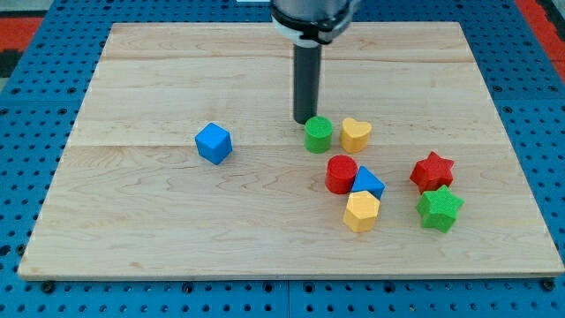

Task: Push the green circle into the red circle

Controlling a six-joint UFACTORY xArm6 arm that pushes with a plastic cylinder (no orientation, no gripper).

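Note:
The green circle (318,134) stands near the middle of the wooden board (159,212). The red circle (341,173) lies below it and slightly to the view's right, a short gap apart. My tip (305,121) is at the green circle's upper left edge, touching or almost touching it. The dark rod rises straight up from there to the view's top.
A yellow heart (356,133) sits just right of the green circle. A blue triangle (367,183) and a yellow hexagon (361,211) crowd the red circle's lower right. A red star (432,170) and green star (440,208) lie at the right. A blue cube (214,143) sits left.

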